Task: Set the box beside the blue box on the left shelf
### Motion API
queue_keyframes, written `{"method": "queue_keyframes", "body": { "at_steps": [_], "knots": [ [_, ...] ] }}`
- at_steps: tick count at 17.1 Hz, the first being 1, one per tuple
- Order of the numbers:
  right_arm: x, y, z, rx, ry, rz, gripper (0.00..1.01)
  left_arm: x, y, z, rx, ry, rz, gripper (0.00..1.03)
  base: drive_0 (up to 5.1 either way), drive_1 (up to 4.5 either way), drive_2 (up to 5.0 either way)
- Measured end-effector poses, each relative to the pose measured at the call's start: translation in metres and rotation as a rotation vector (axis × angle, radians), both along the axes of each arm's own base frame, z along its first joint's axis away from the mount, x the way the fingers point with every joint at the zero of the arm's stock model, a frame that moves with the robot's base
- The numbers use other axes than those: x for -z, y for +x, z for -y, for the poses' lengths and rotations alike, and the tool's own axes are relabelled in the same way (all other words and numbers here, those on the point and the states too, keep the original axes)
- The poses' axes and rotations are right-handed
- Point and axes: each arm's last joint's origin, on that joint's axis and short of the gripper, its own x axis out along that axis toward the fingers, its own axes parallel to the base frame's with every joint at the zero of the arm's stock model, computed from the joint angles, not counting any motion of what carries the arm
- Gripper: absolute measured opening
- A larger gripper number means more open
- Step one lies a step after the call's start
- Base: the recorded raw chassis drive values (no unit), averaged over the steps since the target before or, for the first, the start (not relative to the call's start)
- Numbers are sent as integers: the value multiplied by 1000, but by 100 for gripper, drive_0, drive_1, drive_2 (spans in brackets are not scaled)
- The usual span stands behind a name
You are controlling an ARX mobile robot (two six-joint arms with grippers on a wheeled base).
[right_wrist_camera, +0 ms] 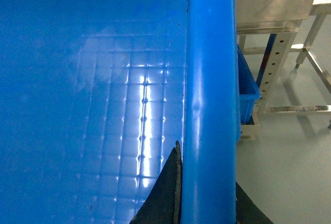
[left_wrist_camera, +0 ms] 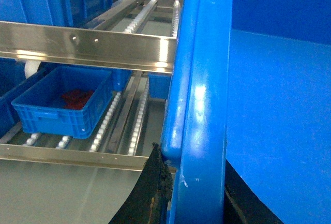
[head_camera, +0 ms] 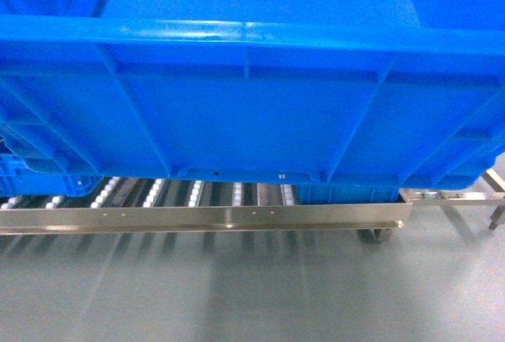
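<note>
box [head_camera: 252,113]: big blue crate, fills nearly the whole head view, held up off the floor in front of the rack, near wall and ribs facing the camera, not on the rollers yet

left gripper [left_wrist_camera: 194,182]: clamped on the crate's left rim, one dark finger [left_wrist_camera: 150,193] outside at 6 o'clock of the wrist view, the other tucked inside the wall

right gripper [right_wrist_camera: 207,193]: same deal on the right rim, black fingers either side of the thick rolled edge, squeezed tight on it

left shelf [head_camera: 205,217]: steel deck with white roller tracks, peeking out under the crate's bottom edge around 6 to 7 o'clock in the head view, front lip shining

small blue box [left_wrist_camera: 64,105]: sitting on the lower roller deck at 9 o'clock in the left wrist view, something red inside, can't tell what

upper rail [left_wrist_camera: 88,45]: steel crossbar above that deck, close to the crate's rim

risk: probably snagging the rim on that crossbar or catching the base on the front lip if pushed in too low; also bumping the small box, since the head view is blocked by the crate itself

risk 2: rim-only grip on both sides, so any uneven arm motion could tilt or slip it
</note>
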Motion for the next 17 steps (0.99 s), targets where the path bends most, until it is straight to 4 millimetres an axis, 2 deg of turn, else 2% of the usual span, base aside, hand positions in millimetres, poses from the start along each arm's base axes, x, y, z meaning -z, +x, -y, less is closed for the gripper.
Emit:
{"method": "queue_keyframes", "body": {
  "at_steps": [14, 17],
  "knots": [
    [0, 0, 0, 0, 0, 0, 8, 0, 0, 0, 0, 0, -1, 14, -495, 246, 246],
    [-1, 0, -1, -5, -1, 6, 8, 0, 0, -1, -2, 0, -3, 14, 0, 0, 0]
  ]
}}
